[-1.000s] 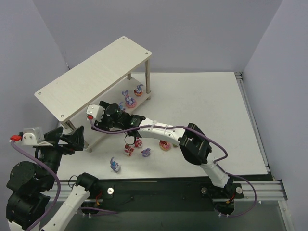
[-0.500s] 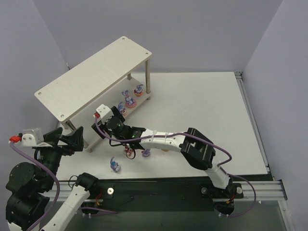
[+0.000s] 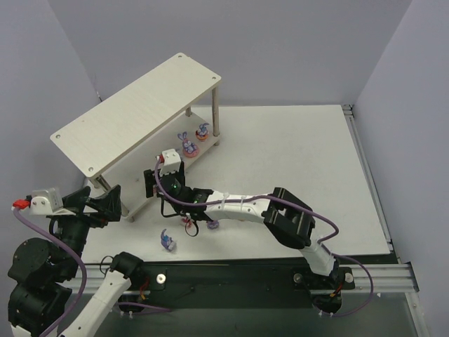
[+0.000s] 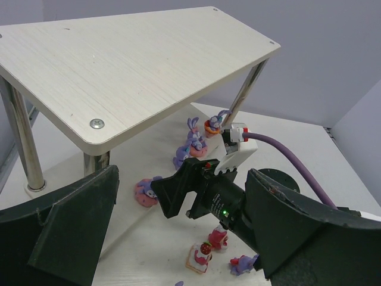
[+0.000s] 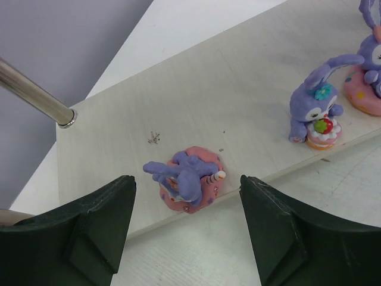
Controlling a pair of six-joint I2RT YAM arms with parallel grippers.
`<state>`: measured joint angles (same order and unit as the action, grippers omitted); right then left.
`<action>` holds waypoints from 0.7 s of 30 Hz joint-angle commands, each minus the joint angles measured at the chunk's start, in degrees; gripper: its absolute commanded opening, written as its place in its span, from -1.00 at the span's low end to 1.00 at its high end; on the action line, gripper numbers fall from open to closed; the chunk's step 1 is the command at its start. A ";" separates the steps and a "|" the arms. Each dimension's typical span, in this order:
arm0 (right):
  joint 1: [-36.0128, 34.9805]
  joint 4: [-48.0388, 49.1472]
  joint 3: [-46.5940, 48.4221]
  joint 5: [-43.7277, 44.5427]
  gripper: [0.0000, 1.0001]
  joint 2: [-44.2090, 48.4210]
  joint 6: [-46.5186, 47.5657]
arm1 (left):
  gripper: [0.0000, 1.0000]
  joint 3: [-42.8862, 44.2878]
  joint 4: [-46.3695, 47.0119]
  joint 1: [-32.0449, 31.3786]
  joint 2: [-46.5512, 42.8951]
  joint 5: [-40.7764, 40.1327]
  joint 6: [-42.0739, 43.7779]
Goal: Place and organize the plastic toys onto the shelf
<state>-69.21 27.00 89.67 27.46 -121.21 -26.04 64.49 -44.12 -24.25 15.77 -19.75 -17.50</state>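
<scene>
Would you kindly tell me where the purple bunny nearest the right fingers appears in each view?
Top external: hidden beneath the right fingers.
Left wrist: the bunny lies left of centre, beside those fingers.
Right wrist: centre, at the board's front edge.
Shared landmark: the shelf's lower board.

High above and behind both bases, looking down over table point(image 3: 302, 147) and shelf point(image 3: 133, 116). From the left wrist, out between the left fingers point(image 4: 65, 232) toward the shelf, farther off. From the right wrist, close over the lower board point(image 5: 238, 89). Shared by both wrists: the bunny point(image 5: 187, 179) between the right fingers point(image 5: 89, 232).
</scene>
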 commanded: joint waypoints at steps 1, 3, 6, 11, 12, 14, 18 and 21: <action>-1.37 -0.72 3.76 4.70 0.43 0.54 -3.84 | 0.94 1.17 0.00 -0.10 -0.83 -0.99 0.45; -1.54 -1.86 4.72 4.88 0.45 -0.25 -4.10 | 0.95 0.99 -0.09 -0.10 -0.92 -0.99 0.45; -1.63 -3.36 5.86 5.14 0.49 -1.48 -4.54 | 0.95 1.08 -0.27 -0.10 -0.92 -1.08 0.62; -1.45 -6.00 8.77 5.41 0.51 -3.77 -5.59 | 0.95 1.16 -0.62 -0.10 -1.00 -1.43 0.71; -1.45 -6.35 8.94 5.49 0.52 -3.95 -6.12 | 0.94 1.17 -0.71 -0.10 -1.09 -1.43 0.71; -1.45 -6.61 9.21 6.11 0.52 -4.74 -6.74 | 0.95 1.25 -0.71 -0.10 -1.18 -1.43 0.62; -1.19 -6.53 9.47 6.46 0.52 -5.70 -7.44 | 0.95 1.43 -0.88 -0.10 -1.27 -1.35 0.62; -1.19 -6.96 10.79 6.20 0.47 -7.02 -7.36 | 0.95 1.43 -0.88 -0.10 -1.44 -1.35 0.62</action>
<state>-70.54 20.21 97.01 31.64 -127.24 -31.97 64.49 -44.86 -24.25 15.05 -20.62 -17.47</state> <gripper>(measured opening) 0.753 0.974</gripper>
